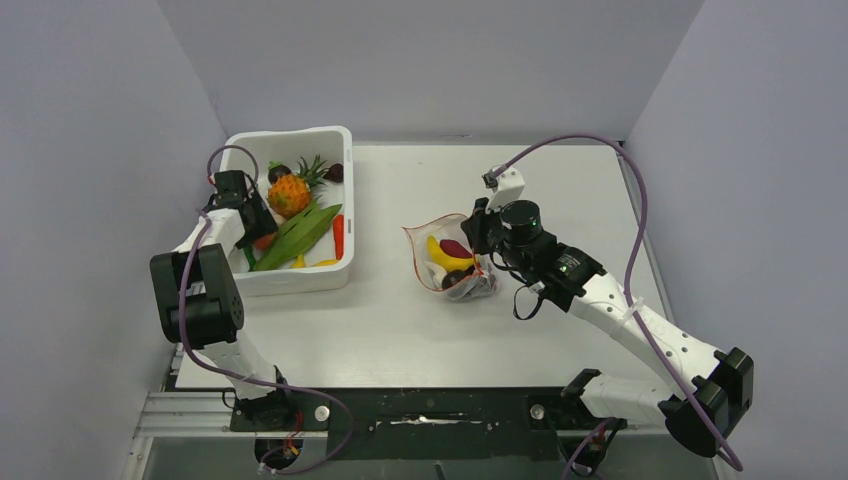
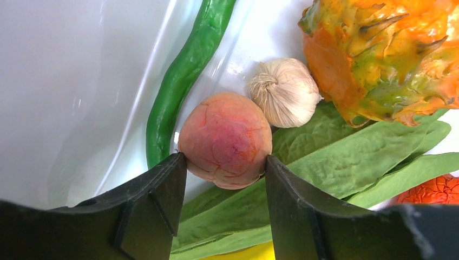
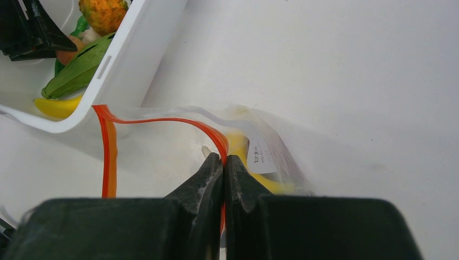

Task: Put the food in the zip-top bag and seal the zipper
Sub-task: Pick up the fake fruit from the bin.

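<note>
1. White tabletop [image 1: 400, 330] between grey walls carries one white tub [image 1: 300, 278] and one zip-top bag [image 1: 465, 288]; both of my claws are at work.
2. Tub count: one pineapple [image 1: 290, 193], one garlic bulb [image 2: 284, 99], one slim green pepper [image 2: 184, 76], one long green pod [image 1: 300, 232], one red chili [image 1: 338, 236], one red-orange round fruit [image 2: 226, 140]; bag count: one yellow banana [image 1: 445, 257], plus darker pieces I cannot name.
3. My left claw [image 2: 224, 162] is partway open inside the tub; its fingers press both sides of the round fruit, gripping it; the fruit lies beside the garlic.
4. My right claw [image 3: 223, 162] is fully closed, pinching the zipper [image 3: 162, 120]; the bag's mouth gapes ahead of it, near the tub.
</note>
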Motion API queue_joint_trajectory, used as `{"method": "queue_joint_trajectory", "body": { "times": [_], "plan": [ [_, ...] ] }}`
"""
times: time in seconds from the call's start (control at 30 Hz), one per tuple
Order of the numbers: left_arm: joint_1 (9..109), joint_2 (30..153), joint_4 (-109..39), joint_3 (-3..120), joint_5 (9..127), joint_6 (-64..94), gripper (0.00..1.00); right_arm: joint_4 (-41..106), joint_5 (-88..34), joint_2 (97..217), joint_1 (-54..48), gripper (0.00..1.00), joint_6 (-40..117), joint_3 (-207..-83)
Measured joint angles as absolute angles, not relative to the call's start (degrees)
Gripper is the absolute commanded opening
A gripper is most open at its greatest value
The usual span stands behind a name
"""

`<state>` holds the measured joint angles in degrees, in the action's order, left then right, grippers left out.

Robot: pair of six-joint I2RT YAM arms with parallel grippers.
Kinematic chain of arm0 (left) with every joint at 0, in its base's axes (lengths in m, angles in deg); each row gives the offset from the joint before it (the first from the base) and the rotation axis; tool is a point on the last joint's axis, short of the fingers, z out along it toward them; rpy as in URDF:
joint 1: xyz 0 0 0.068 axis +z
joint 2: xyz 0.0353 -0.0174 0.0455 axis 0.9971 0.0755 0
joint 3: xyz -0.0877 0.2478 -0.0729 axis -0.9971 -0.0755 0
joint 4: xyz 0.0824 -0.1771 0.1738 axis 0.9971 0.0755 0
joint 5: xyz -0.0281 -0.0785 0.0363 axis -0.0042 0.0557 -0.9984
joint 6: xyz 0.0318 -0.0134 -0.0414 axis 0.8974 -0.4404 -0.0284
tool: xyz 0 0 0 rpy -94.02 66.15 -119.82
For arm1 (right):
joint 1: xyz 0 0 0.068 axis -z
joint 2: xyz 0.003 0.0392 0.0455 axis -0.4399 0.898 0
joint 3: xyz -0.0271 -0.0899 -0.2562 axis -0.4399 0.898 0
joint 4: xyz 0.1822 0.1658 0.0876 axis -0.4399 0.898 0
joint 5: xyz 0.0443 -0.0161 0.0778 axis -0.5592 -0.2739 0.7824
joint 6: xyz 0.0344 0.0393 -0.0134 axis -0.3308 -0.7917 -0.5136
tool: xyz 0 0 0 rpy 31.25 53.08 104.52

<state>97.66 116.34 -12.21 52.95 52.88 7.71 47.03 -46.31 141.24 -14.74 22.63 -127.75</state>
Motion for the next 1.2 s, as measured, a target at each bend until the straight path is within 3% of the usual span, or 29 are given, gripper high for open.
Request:
{"method": "queue_joint_trajectory", "body": {
  "times": [0.47, 1.2],
  "plan": [
    [96.8, 113.8, -10.7, 53.1, 52.1, 7.3, 0.35, 47.0, -46.2, 141.1, -14.7, 0.00, 20.9, -127.7],
    [87.0, 93.7, -10.2, 52.2, 54.5, 6.7, 0.34, 48.3, -45.7, 147.1, -14.7, 0.00, 14.8, -132.6]
  ]
}}
